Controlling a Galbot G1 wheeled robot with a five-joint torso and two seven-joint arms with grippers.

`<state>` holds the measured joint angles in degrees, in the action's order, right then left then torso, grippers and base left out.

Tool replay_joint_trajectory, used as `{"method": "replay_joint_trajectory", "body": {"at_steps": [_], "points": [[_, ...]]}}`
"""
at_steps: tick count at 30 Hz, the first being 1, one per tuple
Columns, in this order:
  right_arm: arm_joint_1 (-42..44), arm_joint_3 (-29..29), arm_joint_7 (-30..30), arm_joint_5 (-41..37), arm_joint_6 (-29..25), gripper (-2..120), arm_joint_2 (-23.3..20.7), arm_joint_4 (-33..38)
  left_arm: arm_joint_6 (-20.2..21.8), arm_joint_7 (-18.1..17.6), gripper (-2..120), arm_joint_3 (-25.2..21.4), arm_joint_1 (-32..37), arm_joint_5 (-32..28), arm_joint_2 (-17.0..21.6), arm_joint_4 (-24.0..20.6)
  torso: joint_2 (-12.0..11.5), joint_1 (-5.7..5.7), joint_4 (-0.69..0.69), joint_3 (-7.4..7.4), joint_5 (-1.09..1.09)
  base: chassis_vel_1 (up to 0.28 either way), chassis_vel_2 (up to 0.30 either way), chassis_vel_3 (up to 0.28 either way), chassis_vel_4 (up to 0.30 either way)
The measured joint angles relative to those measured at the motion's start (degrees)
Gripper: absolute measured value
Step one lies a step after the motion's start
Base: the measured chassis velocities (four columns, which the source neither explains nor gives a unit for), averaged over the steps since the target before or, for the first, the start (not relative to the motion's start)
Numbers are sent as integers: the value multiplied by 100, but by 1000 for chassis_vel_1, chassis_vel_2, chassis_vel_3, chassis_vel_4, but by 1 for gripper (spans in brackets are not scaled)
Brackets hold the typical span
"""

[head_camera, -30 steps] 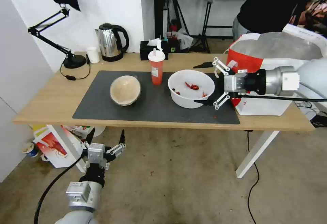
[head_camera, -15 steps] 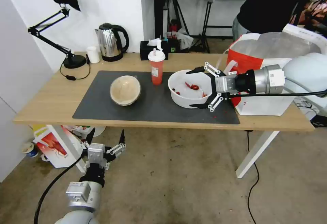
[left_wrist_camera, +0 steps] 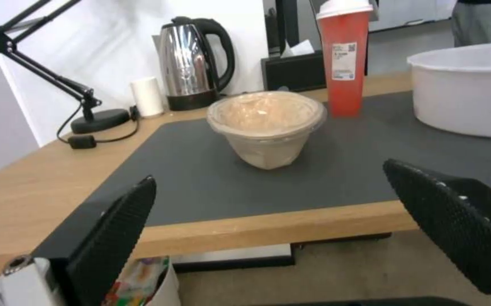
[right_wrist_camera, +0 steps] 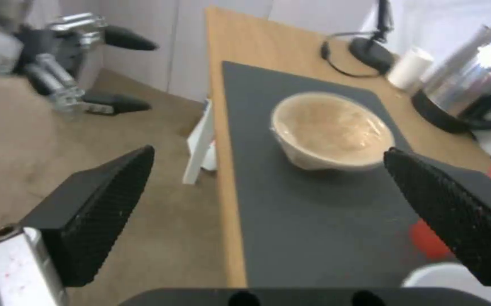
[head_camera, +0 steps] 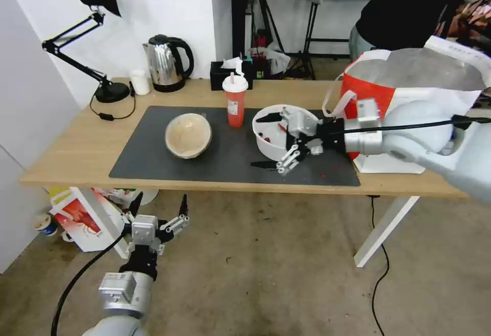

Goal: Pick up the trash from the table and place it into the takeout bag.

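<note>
**Right claw spread over the white bowl**

The right claw (head_camera: 267,140) reaches across the white bowl (head_camera: 273,139) on the dark mat (head_camera: 225,164), fingers splayed wide, one above the rim, one beside the near wall, grasping nothing. The tan bowl (head_camera: 188,135) and red cup (head_camera: 235,100) stand further left on the worktop (head_camera: 76,141). The takeout bag (head_camera: 409,85) stands open at the right end. The left claw (head_camera: 159,206) hangs released below the worktop edge.

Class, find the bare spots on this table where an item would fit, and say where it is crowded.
Bare: table left of the mat; mat front of the tan bowl. Crowded: white bowl, right pincer open, takeout bag.
</note>
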<state>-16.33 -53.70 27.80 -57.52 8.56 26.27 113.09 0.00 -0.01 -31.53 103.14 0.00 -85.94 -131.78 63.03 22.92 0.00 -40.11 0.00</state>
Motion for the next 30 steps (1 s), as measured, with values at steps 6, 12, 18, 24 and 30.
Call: {"method": "replay_joint_trajectory", "body": {"at_steps": [6, 12, 18, 24, 30], "points": [[-185, -183, -323, -153, 186, 100, 42, -79, 0, 0, 100, 1, -1, 0, 0, 0, 0, 0, 1, 0, -1, 0, 0, 0, 0], [-190, -176, -384, -153, 182, 100, 18, -121, 0, 0, 100, 2, -1, 0, -1, 0, 0, 0, 0, 0, 0, 0, 0, 0, 0], [-259, 17, -337, -67, 107, 100, -57, -203, 0, 0, 100, 2, -1, 0, 0, 0, 0, 0, 0, 0, 0, 0, 0, 0, 0], [-337, 59, -76, 331, -81, 100, -201, -307, 0, 0, 100, 2, -1, 0, 0, 0, 0, 0, 0, 0, 0, 0, 0, 0, 0], [-256, 146, 229, 784, -322, 100, -399, -369, 0, 0, 100, 2, -1, 0, 0, 0, 0, 0, 0, 0, 0, 0, 0, 0, 0]]}}
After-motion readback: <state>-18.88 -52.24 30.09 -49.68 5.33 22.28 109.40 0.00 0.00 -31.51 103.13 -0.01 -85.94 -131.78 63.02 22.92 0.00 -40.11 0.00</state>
